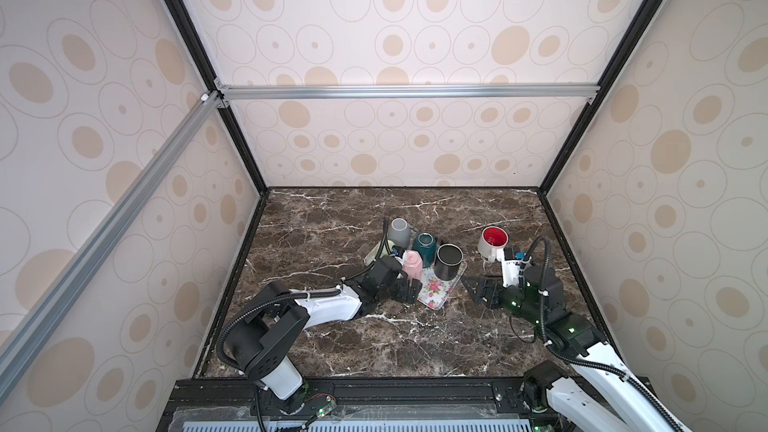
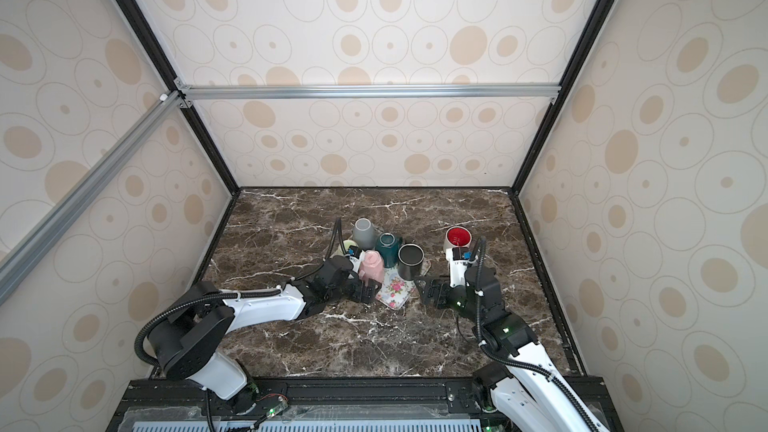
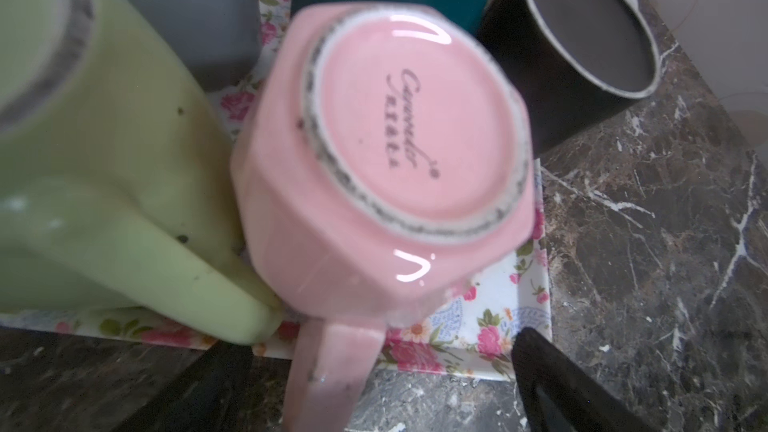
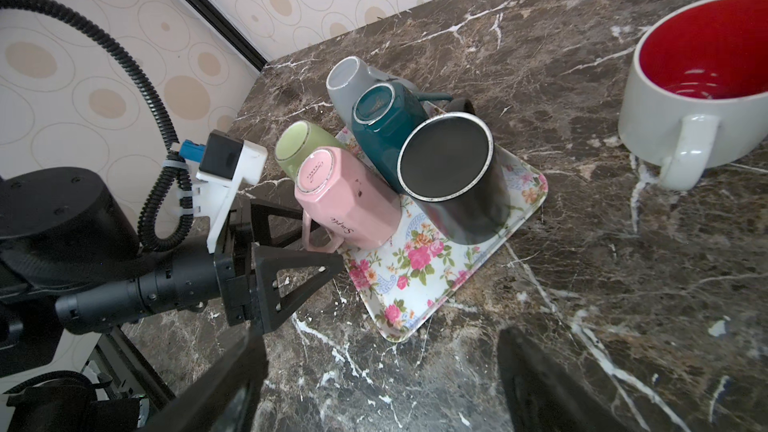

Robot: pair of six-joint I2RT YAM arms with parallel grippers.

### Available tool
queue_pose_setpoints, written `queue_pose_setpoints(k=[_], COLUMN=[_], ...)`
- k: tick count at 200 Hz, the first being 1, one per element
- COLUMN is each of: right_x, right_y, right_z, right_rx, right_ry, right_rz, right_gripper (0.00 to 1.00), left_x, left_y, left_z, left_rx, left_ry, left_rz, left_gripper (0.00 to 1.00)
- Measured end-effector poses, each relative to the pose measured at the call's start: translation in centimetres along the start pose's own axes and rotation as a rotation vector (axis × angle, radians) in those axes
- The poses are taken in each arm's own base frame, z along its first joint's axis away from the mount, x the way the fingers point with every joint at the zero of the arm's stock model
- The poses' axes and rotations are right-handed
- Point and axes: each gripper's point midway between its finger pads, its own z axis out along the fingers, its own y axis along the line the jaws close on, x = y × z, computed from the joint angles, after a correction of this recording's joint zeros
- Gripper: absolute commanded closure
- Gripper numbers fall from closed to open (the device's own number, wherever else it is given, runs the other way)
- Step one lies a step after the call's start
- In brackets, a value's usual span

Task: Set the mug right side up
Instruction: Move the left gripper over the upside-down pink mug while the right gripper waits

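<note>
So the pink mug (image 4: 347, 197) is sitting upside down at the near corner of the floral tray (image 4: 419, 284), base up, which is why you can read the maker's stamp on the bottom in the left wrist view. Its handle (image 3: 328, 367) pokes out past the tray edge toward the left end effector (image 4: 291, 243), and that's clearly the reason the arm comes in low from that side: jaws spread wide, one on each side of the handle, not closed on it yet.

The mug is glossy ceramic with flat facets, so I'd guess it's slippery. The green mug (image 3: 104, 160) is jammed right against it, and the teal mug (image 4: 382, 126), grey mug (image 4: 345, 81) and matte black mug (image 4: 449, 168) crowd in behind.

The right end effector (image 4: 374, 376) hangs spread over the marble table (image 4: 582, 263), holding nothing. The white mug with the red inside (image 4: 698, 89) is already upright, well off the tray.
</note>
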Motion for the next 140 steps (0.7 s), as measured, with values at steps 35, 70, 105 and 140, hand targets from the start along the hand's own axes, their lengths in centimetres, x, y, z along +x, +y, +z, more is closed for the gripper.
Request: queue_pose_setpoints(k=[35, 70, 105, 140], right_x=[0.6, 0.6, 0.6, 0.5], right_y=[-0.3, -0.3, -0.3, -0.1], right_z=[0.3, 0.3, 0.3, -0.2], right_rx=[0.008, 0.005, 0.004, -0.002], right_ry=[0.020, 0.023, 0.022, 0.010], right_rz=[0.019, 0.033, 0.037, 0.036], right_gripper=[0.11, 0.11, 0.11, 0.10], left_x=[-0.3, -1.2, -3.0, -4.4], left_y=[-0.1, 0.2, -0.1, 0.0], left_z=[-0.3, -2.0, -3.8, -4.6], left_rx=[-0.029, -0.061, -0.078, -0.130], left_ry=[0.004, -0.018, -0.048, -0.032], left_rz=[0.010, 0.011, 0.019, 0.073], left_gripper=[0.02, 0.02, 0.02, 0.02])
